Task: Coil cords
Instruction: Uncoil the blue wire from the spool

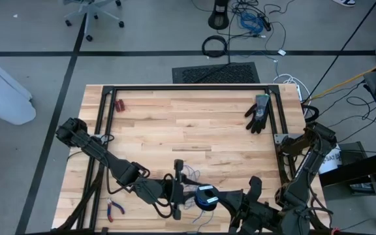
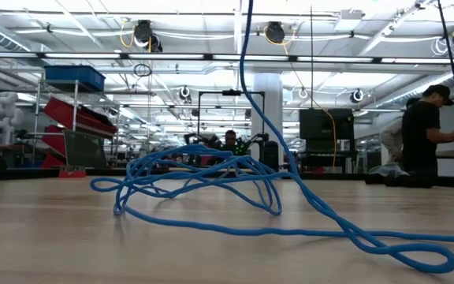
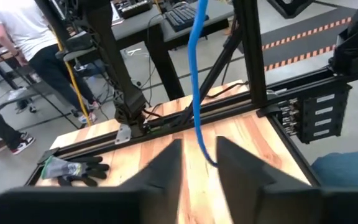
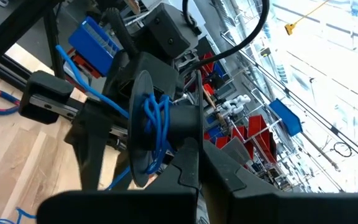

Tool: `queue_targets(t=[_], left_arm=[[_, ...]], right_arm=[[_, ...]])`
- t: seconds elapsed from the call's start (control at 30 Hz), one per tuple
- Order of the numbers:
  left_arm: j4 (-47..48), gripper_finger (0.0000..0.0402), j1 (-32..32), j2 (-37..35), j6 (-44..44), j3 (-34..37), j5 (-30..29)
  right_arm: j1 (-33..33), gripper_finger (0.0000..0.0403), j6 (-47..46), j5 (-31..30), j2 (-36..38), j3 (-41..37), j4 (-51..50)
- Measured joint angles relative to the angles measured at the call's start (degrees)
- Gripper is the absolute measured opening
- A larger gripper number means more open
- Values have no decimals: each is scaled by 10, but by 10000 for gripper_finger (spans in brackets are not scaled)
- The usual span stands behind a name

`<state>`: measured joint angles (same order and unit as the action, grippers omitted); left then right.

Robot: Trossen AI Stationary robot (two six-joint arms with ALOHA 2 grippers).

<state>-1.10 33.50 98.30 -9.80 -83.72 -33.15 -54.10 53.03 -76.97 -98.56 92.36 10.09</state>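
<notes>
The cord is a thin blue cable. Its loose loops (image 2: pixel 203 177) lie on the wooden table (image 1: pixel 194 124), and one strand (image 2: pixel 247 71) rises from them to a black spool (image 4: pixel 160 127) that carries a few turns (image 4: pixel 156 118). My right gripper (image 4: pixel 194 171) is shut on this spool near the table's near edge (image 1: pixel 205 196). My left gripper (image 3: pixel 199 174) is open just left of the spool (image 1: pixel 177 189), with one finger on either side of the hanging strand (image 3: pixel 196 87). My right gripper holds the spool by the rim of its upper flange, pinched between the two fingers. The fingers come in about level. The spool is lifted clear of the table, with its round flanges edge-on to the wrist.
A black glove (image 1: pixel 258 112) lies at the far right of the table, small red-handled pliers (image 1: pixel 115 209) at the near left, and a small red item (image 1: pixel 119 104) at the far left. A black frame rail (image 1: pixel 188 89) borders the tabletop. People stand in the room beyond (image 2: pixel 424 134).
</notes>
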Motion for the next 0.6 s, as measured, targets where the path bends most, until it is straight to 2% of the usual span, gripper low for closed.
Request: queue_targets(t=[0.1, 0.17, 0.43, 0.6], left_arm=[[8, 34, 1, -4, 0, 0, -6], [20, 11, 4, -12, 0, 0, -15], [79, 7, 50, -50, 4, 0, -98], [78, 4, 81, -65, -10, 0, -122]], right_arm=[[0, 0, 0, -1, 0, 0, -2], [0, 0, -3, -1, 0, 0, -10], [12, 0, -44, -22, 0, 0, -57], [33, 0, -86, -26, 0, 0, -103]])
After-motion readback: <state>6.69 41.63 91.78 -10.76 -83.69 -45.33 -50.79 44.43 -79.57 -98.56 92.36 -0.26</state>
